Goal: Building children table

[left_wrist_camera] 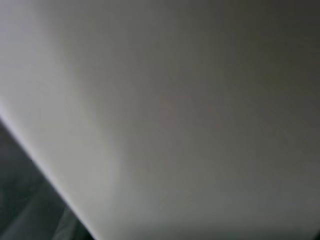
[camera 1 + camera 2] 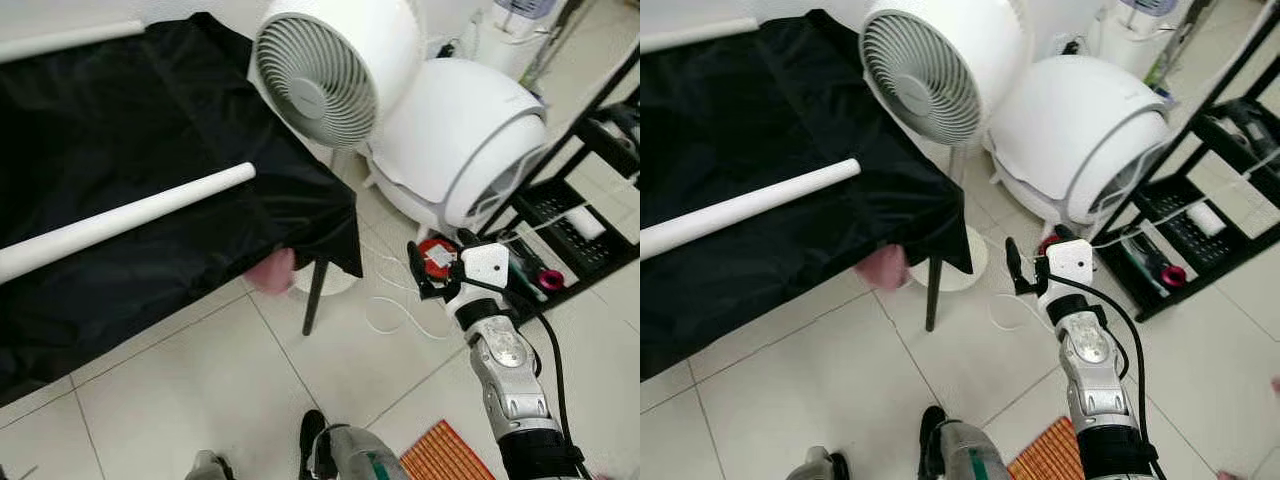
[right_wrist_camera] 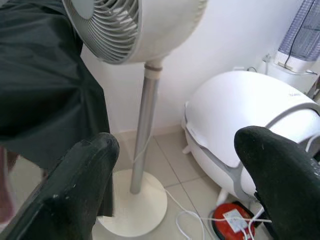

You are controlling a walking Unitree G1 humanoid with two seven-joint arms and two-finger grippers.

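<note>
the right gripper (image 3: 175,175) hangs with fingers spread wide and empty above the tiled floor (image 2: 200,390), facing a white pedestal fan (image 2: 325,70); a white table leg (image 2: 120,222) lies on the black cloth (image 2: 130,130); the left gripper's fingers cannot be told

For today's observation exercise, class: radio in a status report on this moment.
Right gripper open, empty, raised over the tiled floor. White table leg lies on the black cloth, untouched. Pedestal fan and white cord stand ahead.

We see even, bright indoor light in the head views, somewhat soft and blurred. The black cloth (image 2: 150,130) reads dark. The left wrist view is a grey, unfocused blur.
</note>
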